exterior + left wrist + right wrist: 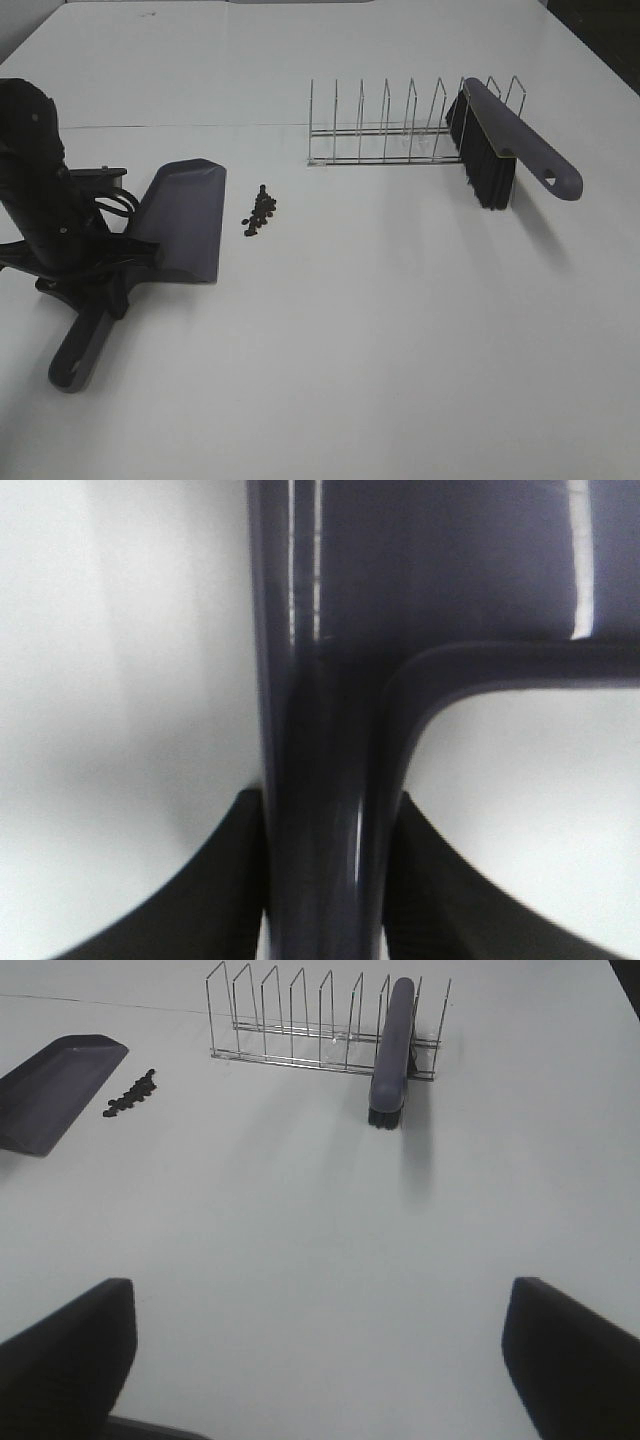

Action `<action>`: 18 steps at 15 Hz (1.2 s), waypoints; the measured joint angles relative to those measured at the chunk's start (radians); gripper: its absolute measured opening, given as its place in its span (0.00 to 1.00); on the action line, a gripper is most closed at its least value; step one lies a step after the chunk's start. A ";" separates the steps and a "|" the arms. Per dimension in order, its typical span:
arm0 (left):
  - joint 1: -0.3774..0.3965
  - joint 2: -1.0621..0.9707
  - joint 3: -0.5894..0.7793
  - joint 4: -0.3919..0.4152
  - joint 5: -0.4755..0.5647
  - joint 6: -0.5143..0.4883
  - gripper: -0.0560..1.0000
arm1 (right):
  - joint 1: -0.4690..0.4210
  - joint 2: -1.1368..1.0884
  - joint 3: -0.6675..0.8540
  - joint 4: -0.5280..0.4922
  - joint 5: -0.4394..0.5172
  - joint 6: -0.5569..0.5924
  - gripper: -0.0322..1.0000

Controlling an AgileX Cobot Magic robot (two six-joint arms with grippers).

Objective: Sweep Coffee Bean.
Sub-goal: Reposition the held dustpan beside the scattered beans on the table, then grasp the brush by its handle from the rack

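- Our right gripper (320, 1360) hangs spread wide above the table (320, 1220).
- Our left gripper (105, 268) pinches the dustpan (185, 215) handle near the table's left edge.
- We see the coffee bean (260, 212) cluster just beside the dustpan's lip.
- Toward the far right corner, the brush (500, 140) leans in the wire rack (385, 125).

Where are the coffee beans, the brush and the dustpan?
coffee beans (260, 210): exterior high view, middle of the pile.
brush (515, 130): exterior high view, its grey back above the bristles.
dustpan (185, 215): exterior high view, flat of the scoop.
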 joint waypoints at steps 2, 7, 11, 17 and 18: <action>-0.002 0.000 -0.001 0.022 0.012 -0.040 0.31 | 0.000 0.000 0.000 0.000 0.000 0.000 0.86; -0.003 -0.091 0.004 0.069 0.052 -0.068 0.31 | 0.000 0.000 0.000 0.000 0.000 0.000 0.86; -0.003 -0.190 0.004 0.069 0.052 -0.070 0.31 | 0.000 0.000 0.000 0.000 0.000 0.000 0.86; -0.003 -0.190 0.004 0.069 0.052 -0.069 0.31 | 0.000 0.086 -0.014 0.000 -0.055 0.000 0.82; -0.003 -0.190 0.004 0.069 0.052 -0.068 0.31 | 0.000 0.140 -0.027 0.000 -0.101 0.000 0.80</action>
